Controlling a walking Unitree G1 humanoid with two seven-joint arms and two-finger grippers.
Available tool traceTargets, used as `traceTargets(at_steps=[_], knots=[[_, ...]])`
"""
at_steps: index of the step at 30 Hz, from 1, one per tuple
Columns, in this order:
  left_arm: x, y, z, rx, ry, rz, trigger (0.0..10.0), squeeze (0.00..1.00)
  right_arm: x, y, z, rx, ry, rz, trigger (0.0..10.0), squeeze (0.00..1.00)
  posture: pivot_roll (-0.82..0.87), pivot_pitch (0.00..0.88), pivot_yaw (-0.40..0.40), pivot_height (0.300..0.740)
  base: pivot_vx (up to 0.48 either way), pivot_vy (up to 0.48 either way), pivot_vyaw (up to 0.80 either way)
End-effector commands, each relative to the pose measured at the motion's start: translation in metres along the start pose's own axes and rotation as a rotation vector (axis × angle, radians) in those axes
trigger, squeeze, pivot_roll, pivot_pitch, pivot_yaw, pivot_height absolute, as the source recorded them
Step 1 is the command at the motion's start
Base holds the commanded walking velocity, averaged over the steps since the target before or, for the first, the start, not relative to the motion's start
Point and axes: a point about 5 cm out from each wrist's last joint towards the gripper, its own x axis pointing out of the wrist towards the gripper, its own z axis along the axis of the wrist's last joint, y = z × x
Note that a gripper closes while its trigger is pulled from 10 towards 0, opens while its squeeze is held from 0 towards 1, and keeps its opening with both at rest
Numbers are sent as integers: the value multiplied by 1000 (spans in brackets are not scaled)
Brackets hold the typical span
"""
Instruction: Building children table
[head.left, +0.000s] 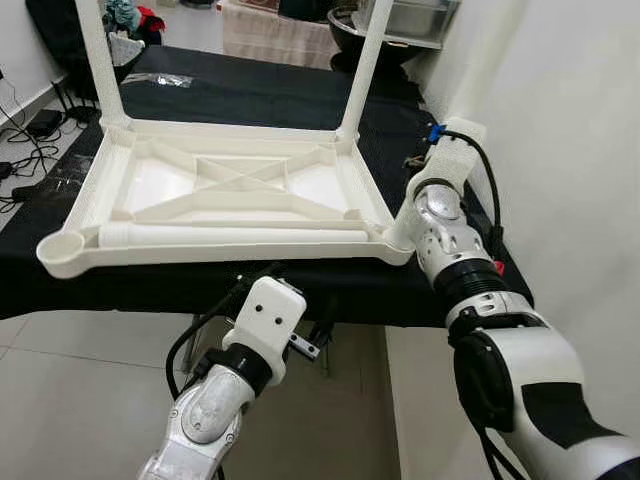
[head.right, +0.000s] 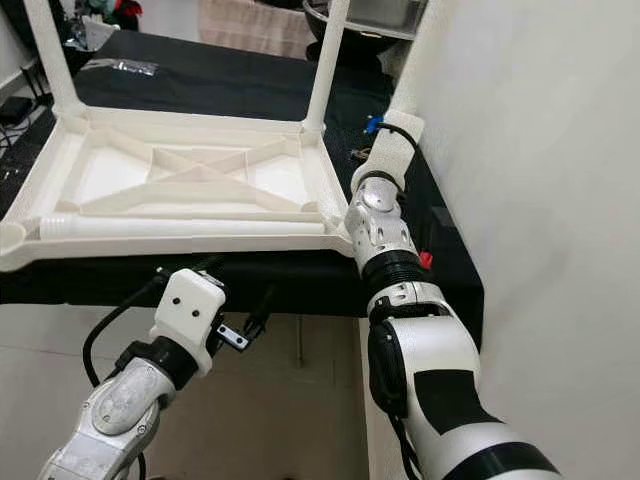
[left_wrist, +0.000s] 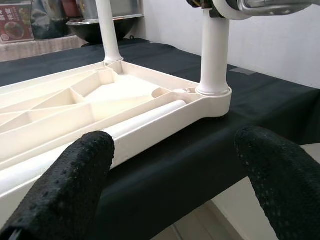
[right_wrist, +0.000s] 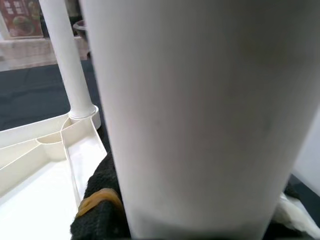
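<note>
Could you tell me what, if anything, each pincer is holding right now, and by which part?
The right pincer grips a table leg standing in the near right corner socket, partway up. The left pincer is open, holding nothing.

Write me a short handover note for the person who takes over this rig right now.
Left gripper: open, at the near edge of the upturned tabletop, holding nothing.
Right gripper: shut on the near right leg, which stands in its corner socket.
Done: two far legs stand upright.
Left: the loose leg lies along the near edge; the near left socket is empty.
</note>
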Motion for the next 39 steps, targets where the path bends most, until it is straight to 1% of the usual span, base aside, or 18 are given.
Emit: traceTargets(at_steps=[1,4,5,8,9,11,15,20,21,24,26,27,29,30,31,34,37,39], knots=[[0,-4,-2,-3,7,-8,10000,0,-3,0,-24,21,130,-21,10000,0,116,124,-183,740,0,0,0],[0,-4,-2,-3,8,-8,10000,0,-6,5,-26,46,128,-1,10000,0,116,124,-183,740,0,0,0],[0,-4,-3,-3,9,-8,10000,0,-8,9,-29,52,131,5,10000,1000,115,123,-183,740,0,0,0],[0,-4,-3,-4,8,-8,10000,0,-10,11,-31,57,130,7,10000,1000,112,125,-182,740,0,0,0],[0,-5,-3,-4,9,-9,10000,0,-12,13,-32,81,127,6,10000,1000,112,126,-182,740,0,0,0],[0,-5,-3,-5,9,-10,10000,0,-12,13,-32,89,122,-7,10000,1000,114,128,-180,740,0,0,0],[0,-5,-3,-6,10,-10,10000,0,-12,11,-31,80,109,-18,10000,1000,113,129,-181,740,0,0,0],[-2,-1,-9,-20,60,-1,10000,0,-13,-3,-35,39,63,-15,10000,1000,118,131,-179,740,0,0,0],[-3,1,-11,-26,72,4,10000,0,-15,-6,-36,32,47,6,10000,0,115,133,-176,740,0,0,0],[-3,2,-12,-31,78,8,10000,0,-16,-7,-37,28,38,20,10000,0,115,133,-176,740,0,0,0],[-2,8,-13,-32,84,16,10000,0,-28,-2,-40,73,13,159,10000,0,109,133,-168,740,0,0,0],[-2,8,-13,-32,84,16,10000,0,-28,-2,-40,73,13,159,10000,0,109,133,-168,740,0,0,0],[-2,9,-14,-32,84,17,10000,0,-33,1,-41,97,9,211,10000,0,109,133,-168,740,0,0,0],[-1,11,-14,-27,86,21,10000,0,-39,3,-42,99,-5,258,10000,0,107,132,-163,740,0,0,0],[-1,11,-14,-27,86,21,10000,0,-39,3,-42,99,-5,258,10000,0,107,132,-163,740,0,0,0],[0,15,-15,-12,91,27,10000,0,-59,4,-40,85,-44,356,10000,0,111,131,-162,740,0,0,0],[-1,18,-17,-9,107,36,10000,0,-66,2,-40,63,-60,391,10000,0,109,129,-160,740,0,0,0],[-3,29,-23,-6,134,69,10000,0,-79,-3,-43,34,-71,459,10000,0,105,125,-160,740,0,0,0]])
